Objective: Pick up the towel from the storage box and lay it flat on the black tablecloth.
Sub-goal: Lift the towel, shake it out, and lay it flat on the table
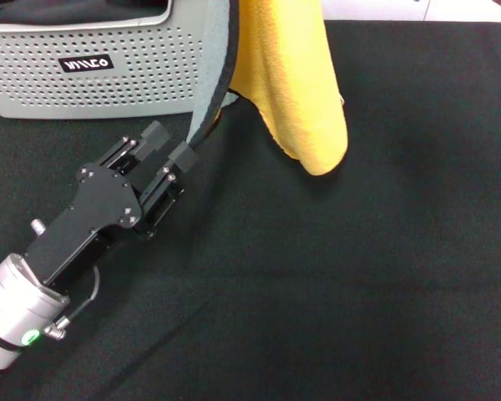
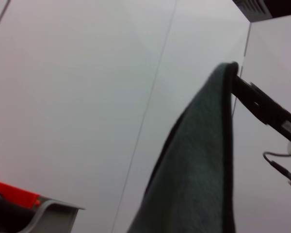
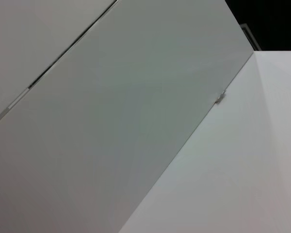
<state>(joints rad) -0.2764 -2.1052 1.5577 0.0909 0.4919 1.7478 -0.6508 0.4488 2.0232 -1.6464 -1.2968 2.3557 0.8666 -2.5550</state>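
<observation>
Hanging towel (image 1: 296, 83): yellow overhead, grey-blue (image 2: 199, 170) wrist-side.

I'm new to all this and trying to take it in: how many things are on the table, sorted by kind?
Towels: 1, the towel, hanging yellow and grey-blue
Boxes: 1, the storage box
Cloths: 1, the black tablecloth
Grippers in view: 2, the left gripper, at the towel's dark edge, and the right gripper, holding the towel up
Total: 5

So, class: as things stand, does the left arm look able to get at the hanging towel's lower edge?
Probably yes. The left end effector sits open right at the towel's dark-edged lower hem, above the black tablecloth, with nothing between them; the storage box stands behind, off its path.
</observation>
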